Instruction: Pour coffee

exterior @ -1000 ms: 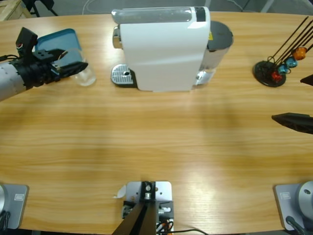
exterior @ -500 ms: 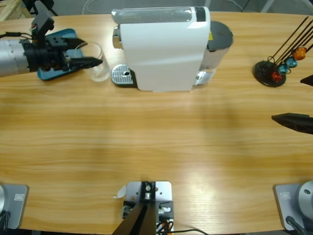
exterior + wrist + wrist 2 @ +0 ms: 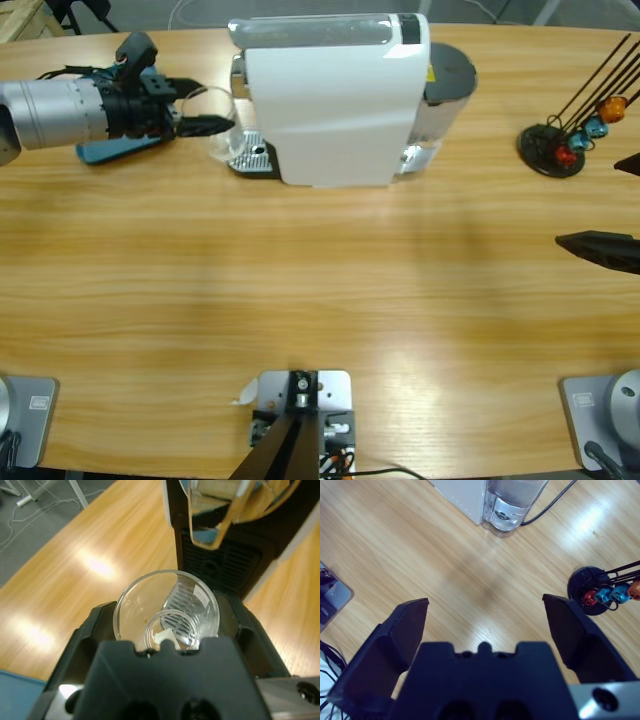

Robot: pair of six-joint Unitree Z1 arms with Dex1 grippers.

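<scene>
Your left gripper [image 3: 205, 126] has carried the clear glass [image 3: 166, 614], clamped, to the coffee machine's [image 3: 335, 100] drip tray [image 3: 250, 155]; right gripper [image 3: 485, 625] gapes wide.

The bench [image 3: 320, 290] is pale wood with a smooth, faintly glossy finish. The coffee machine [image 3: 335, 100] wears smooth white plastic, its drip tray [image 3: 248, 158] perforated shiny metal. The glass [image 3: 167, 612] is clear and glossy. The left arm [image 3: 60, 110] is brushed silver metal; the right gripper's fingers [image 3: 402, 630] are matt black plastic.
</scene>
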